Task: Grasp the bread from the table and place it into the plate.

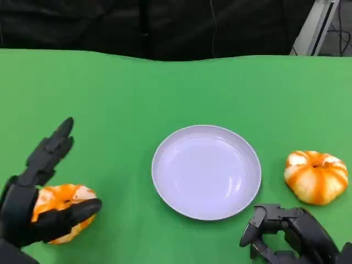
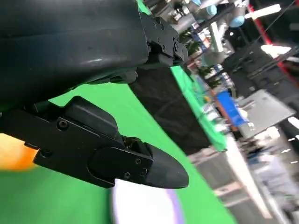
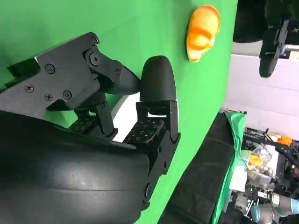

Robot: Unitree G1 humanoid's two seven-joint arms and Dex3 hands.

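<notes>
Left hand (image 1: 41,190) wide open above one bread (image 1: 61,209) on the green surface (image 1: 165,93), poised to grasp; right hand (image 1: 286,234) curled empty beside the plate (image 1: 206,171).

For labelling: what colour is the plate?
The plate is plain pale lavender-white, clearest in the head view.

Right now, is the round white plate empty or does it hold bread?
Empty. The round white plate shows a bare surface; both orange-and-white breads sit on the green table.
</notes>
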